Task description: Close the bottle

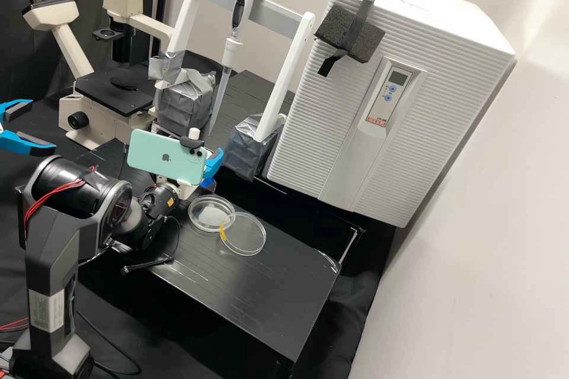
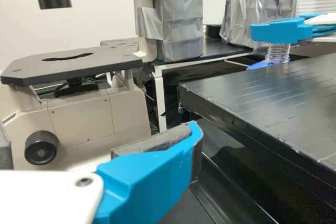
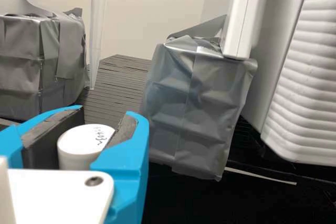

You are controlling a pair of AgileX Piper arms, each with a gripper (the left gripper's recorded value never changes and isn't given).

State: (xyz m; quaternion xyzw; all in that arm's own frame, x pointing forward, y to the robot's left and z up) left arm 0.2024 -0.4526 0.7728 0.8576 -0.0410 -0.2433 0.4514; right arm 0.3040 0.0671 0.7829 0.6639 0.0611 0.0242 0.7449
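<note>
Cap (image 3: 84, 148), white, sits pinched between the two blue fingers of the right gripper (image 3: 100, 121), directly over the neck of a clear plastic bottle (image 2: 276, 54) at the far edge of the raised black platform (image 2: 273, 108), near a grey-taped block (image 3: 194, 108). The left gripper (image 1: 35, 125) hangs beside the microscope (image 1: 101, 100), fingers spread with nothing between them.

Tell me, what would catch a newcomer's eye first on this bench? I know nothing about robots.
The big ribbed white machine at the bench's right dominates the scene. A mint-green phone sits mounted on a robot arm's wrist, just behind two clear round dishes that lie on the black bench. Up close, the bright blue right claw grips a white cap.
</note>
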